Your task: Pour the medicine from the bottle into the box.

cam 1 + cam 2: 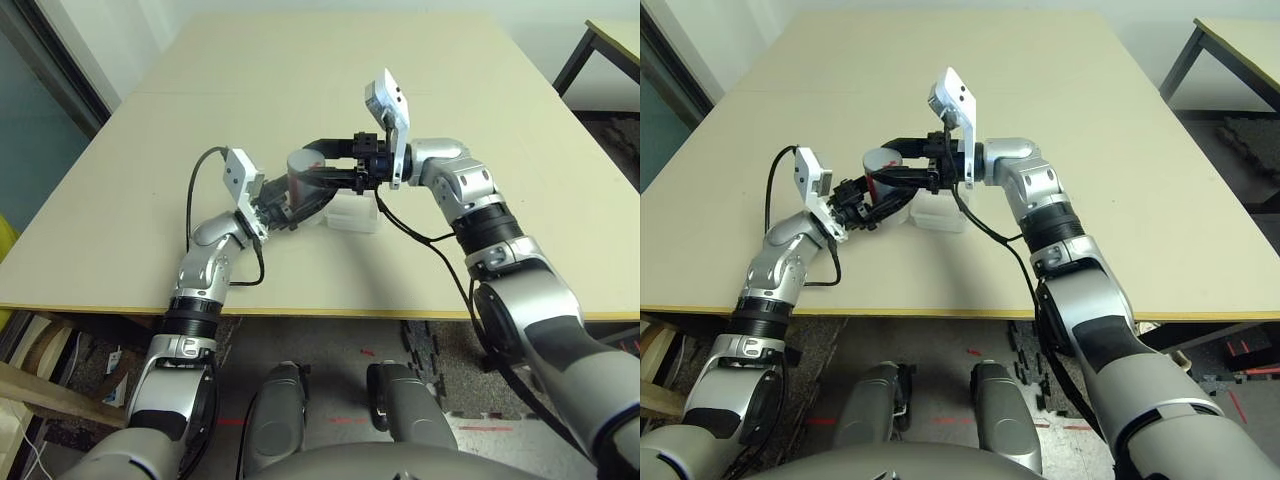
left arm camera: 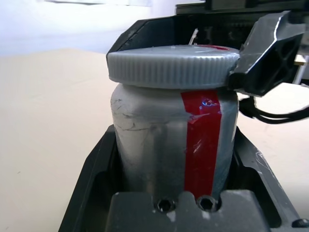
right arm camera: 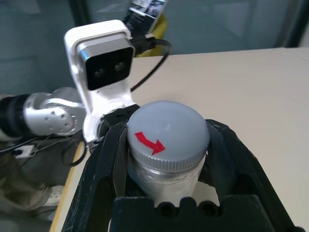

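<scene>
Beige and bare apart from our work, the table (image 1: 300, 90) runs back toward a pale wall, and everything we handle sits over its near half, about midway between its left and right edges. We hold the bottle (image 2: 174, 140) upright above the surface, lifted clear of it. Our left gripper (image 1: 285, 212) comes in from the near left with its jaws pressed against the bottle's body, the red stripe (image 2: 200, 140) facing that wrist camera; this grip is there to keep the body from turning. Our right gripper (image 3: 166, 145) reaches across from the right, roughly level, its jaws pinching the ribbed grey cap (image 3: 168, 135), which is on the bottle's mouth. A red arrow (image 3: 148, 141) on the cap's top marks the way to twist, so we judge the two-handed hold is set up for unscrewing. Just beside the bottle, toward the right, the box (image 1: 355, 213) rests flat on the table, close enough that tipping should need little travel. We cannot see the medicine; presumably it is inside the closed bottle. Pouring has not begun.
</scene>
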